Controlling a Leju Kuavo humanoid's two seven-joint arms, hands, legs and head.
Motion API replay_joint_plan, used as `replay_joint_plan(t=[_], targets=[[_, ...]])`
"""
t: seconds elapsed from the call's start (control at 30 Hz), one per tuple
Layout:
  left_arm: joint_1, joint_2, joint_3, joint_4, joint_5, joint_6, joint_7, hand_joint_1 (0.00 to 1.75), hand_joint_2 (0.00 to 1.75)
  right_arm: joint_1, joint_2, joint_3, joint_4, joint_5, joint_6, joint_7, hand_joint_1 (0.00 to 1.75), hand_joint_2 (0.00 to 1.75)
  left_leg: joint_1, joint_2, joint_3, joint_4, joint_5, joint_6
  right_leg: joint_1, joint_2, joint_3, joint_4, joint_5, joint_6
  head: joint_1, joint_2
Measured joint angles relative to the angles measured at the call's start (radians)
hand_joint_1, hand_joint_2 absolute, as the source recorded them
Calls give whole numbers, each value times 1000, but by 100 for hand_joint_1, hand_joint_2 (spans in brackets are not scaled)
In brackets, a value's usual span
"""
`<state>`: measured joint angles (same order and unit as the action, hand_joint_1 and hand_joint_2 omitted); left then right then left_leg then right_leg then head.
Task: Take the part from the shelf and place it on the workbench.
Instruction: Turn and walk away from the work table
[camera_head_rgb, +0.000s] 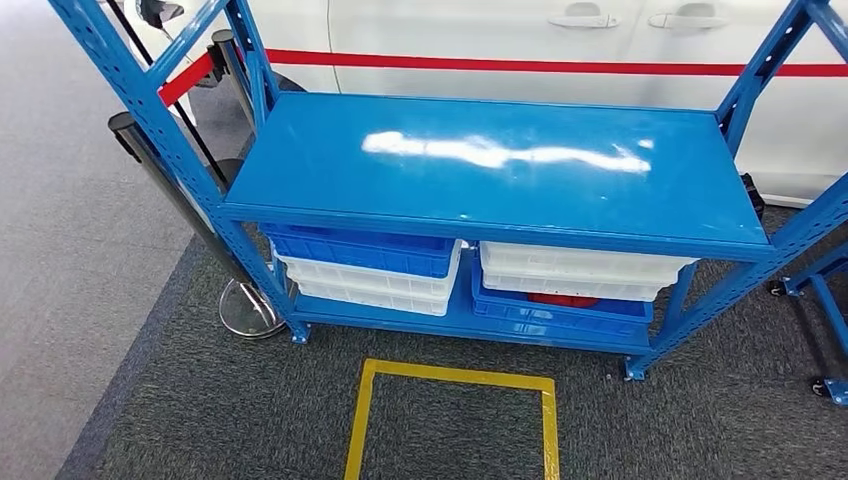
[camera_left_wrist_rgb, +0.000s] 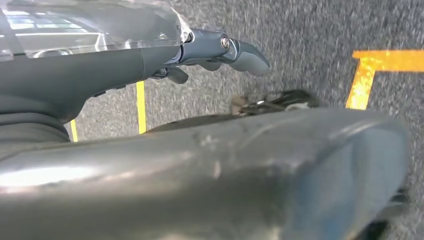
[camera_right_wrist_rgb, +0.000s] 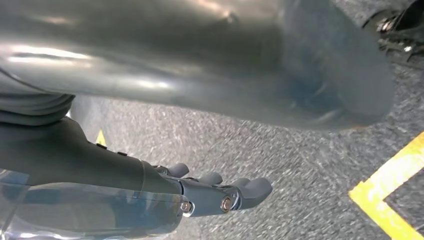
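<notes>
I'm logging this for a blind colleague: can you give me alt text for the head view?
A blue metal shelf stands ahead with its top surface bare; below it, stacked blue and white bins sit on the lower level, something red showing in the right-hand stack. A yellow floor square lies on grey carpet in front.

Bare blue shelf top (camera_head_rgb: 480, 190), stacked bins (camera_head_rgb: 370, 268) crowding the lower tier, uprights (camera_head_rgb: 150, 120) flanking both ends
</notes>
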<state>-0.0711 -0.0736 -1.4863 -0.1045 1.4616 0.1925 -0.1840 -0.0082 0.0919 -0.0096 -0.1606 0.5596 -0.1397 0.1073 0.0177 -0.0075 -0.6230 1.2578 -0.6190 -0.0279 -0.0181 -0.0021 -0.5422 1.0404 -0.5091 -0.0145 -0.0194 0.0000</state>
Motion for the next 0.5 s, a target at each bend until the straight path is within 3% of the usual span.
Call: replay_joint_plan(t=[0.07, 0.13, 0.17, 0.3, 0.5], targets=[[4, 0, 2, 0, 7, 1, 1, 0, 0, 3, 0, 0, 0, 4, 3, 3, 0, 0, -7, 2, 23, -112, 99, 19, 4, -1, 23, -1, -13, 1, 1, 0], [5, 2, 4, 0, 8, 4, 9, 0, 0, 4, 1, 0, 1, 9, 9, 8, 0, 0, -19, 6, 36, -192, 145, 40, 4, -3, 32, -2, -19, 7, 2, 0], [4, 3, 4, 0, 7, 5, 16, 0, 0, 3, 2, 0, 2, 11, 11, 9, 0, 0, -24, 8, 35, -205, 152, 46, 2, -2, 30, -3, -20, 11, 2, 0], [5, 1, 5, 0, 11, 7, 33, 0, 0, 0, 2, 0, 2, 21, 16, 11, 0, 0, -22, 5, 37, -222, 171, 26, 5, -3, 37, -8, -28, 15, 4, 0], [2, 1, 6, 0, 12, 5, 37, 0, 0, -1, 1, 0, 2, 25, 16, 10, 0, 0, -24, 4, 38, -223, 167, 31, 3, -3, 41, -16, -28, 19, 4, 0]])
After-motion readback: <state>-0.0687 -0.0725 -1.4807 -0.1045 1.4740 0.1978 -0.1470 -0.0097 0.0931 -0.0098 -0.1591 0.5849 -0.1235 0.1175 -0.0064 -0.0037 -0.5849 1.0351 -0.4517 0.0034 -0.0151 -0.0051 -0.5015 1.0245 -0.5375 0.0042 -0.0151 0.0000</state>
